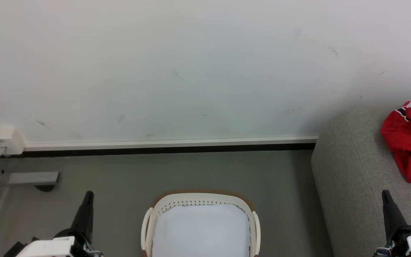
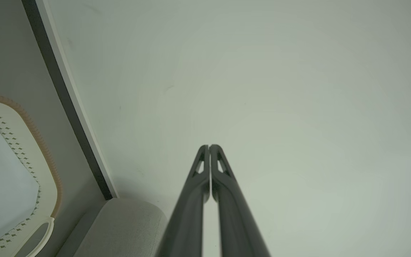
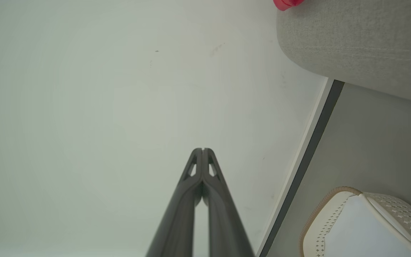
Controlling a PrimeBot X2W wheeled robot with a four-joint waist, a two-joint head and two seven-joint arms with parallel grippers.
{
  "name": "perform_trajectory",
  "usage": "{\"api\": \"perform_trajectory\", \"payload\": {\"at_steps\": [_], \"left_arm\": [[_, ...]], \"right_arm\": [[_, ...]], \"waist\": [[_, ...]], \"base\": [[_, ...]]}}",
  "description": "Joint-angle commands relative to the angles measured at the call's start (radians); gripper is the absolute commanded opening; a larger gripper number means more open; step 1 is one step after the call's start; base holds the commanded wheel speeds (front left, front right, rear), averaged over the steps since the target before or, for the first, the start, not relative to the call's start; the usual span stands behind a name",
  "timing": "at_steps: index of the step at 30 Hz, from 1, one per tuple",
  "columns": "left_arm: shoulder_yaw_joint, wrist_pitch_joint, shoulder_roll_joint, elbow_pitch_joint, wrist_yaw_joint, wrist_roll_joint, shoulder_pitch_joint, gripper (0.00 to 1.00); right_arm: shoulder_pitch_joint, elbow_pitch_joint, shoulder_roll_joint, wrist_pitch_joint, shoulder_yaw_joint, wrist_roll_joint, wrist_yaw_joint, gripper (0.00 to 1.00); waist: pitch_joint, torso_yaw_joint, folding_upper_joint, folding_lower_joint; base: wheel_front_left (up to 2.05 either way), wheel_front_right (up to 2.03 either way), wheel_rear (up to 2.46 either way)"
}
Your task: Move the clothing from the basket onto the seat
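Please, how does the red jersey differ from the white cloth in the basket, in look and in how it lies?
Colour: the red jersey is red with white panels; the white cloth is plain white.
Place: the jersey lies on the grey sofa; the cloth lies inside the basket.
Pose: the jersey is crumpled in a heap; the cloth lies flat and smooth.
Both are soft fabric.

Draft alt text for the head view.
A crumpled red jersey lies on the grey sofa at right; the cream laundry basket on the floor holds a white cloth lining. The left gripper and right gripper point up, shut, at the bottom corners.
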Motion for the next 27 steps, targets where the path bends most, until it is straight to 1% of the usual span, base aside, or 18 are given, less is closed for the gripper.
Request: {"api": "perform_trajectory", "payload": {"at_steps": [1, 27], "left_arm": [[0.001, 0.004, 0.007, -0.003, -0.004, -0.015, -0.008, 0.00], [0.001, 0.004, 0.007, -0.003, -0.004, -0.015, -0.008, 0.00]], "right_arm": [[-0.012, -0.004, -0.007, 0.003, -0.004, 0.002, -0.002, 0.00], [-0.012, -0.004, -0.007, 0.003, -0.004, 0.002, -0.002, 0.00]], "waist": [[0.000, 0.000, 0.0000, 0.0000], [0.000, 0.000, 0.0000, 0.0000]], "base": [[0.00, 0.00, 0.00], [0.00, 0.00, 0.00]]}}
